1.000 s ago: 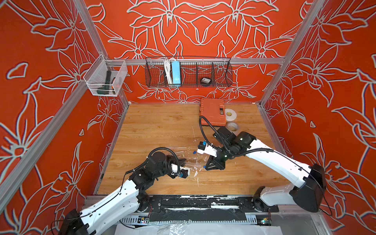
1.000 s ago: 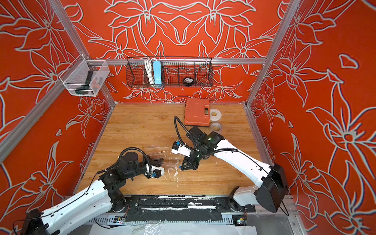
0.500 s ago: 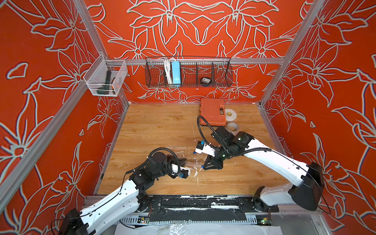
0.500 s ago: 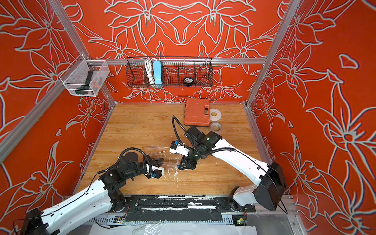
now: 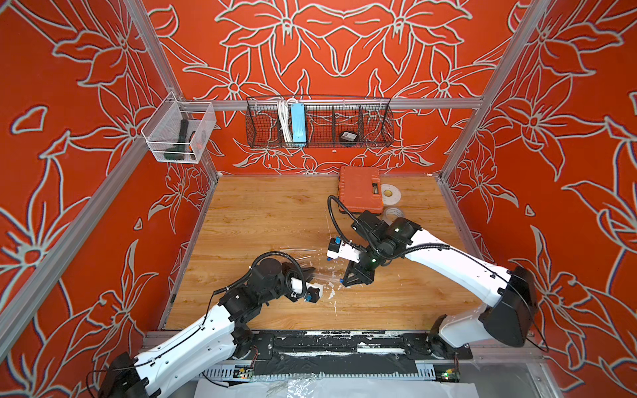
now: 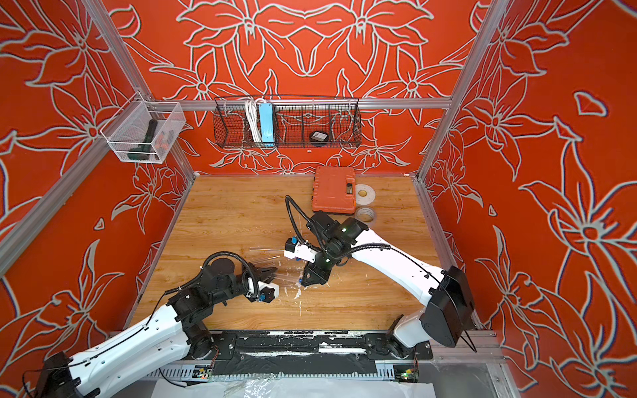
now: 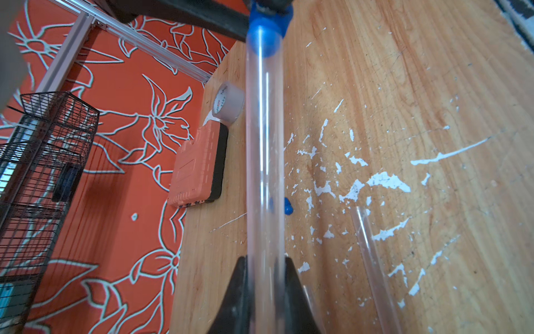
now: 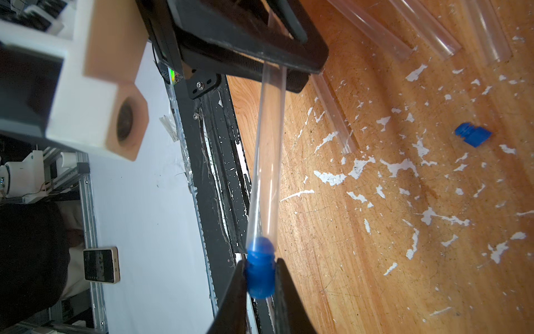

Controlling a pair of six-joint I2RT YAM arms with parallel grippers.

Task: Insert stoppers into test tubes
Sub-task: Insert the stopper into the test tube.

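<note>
Near the front of the table (image 5: pixel 275 213), the two arms meet tip to tip. The left gripper (image 7: pixel 265 261) is clenched on a clear tube (image 7: pixel 264 144), which juts out from between its fingers above the wood and points at the right arm. The right gripper (image 8: pixel 260 264) pinches a blue stopper (image 8: pixel 259 274) by its wide end. The stopper's rounded nose sits in the tube's open mouth, and its ribbed part is outside. In both top views the tube shows only faintly between the two sets of black fingers.

The wood below them is flecked with white paint (image 8: pixel 332 176). A spare tube (image 7: pixel 372 260) lies on the table just beside the left gripper. A second stopper (image 8: pixel 473 134) lies on its side among the flecks, apart from both grippers.

A little farther in, more tubes (image 8: pixel 427 29) lie side by side on the wood, beyond the left gripper toward the table's middle.

Near the back wall an orange case (image 5: pixel 360 189) lies flat, with two tape rolls (image 5: pixel 391 193) just beside it on the right.

On the back wall hangs a wire basket (image 5: pixel 319 122) that holds a blue box (image 5: pixel 297 122), a white cable and a small black round thing. A clear bin (image 5: pixel 177 132) on the left wall holds a dark tool.
</note>
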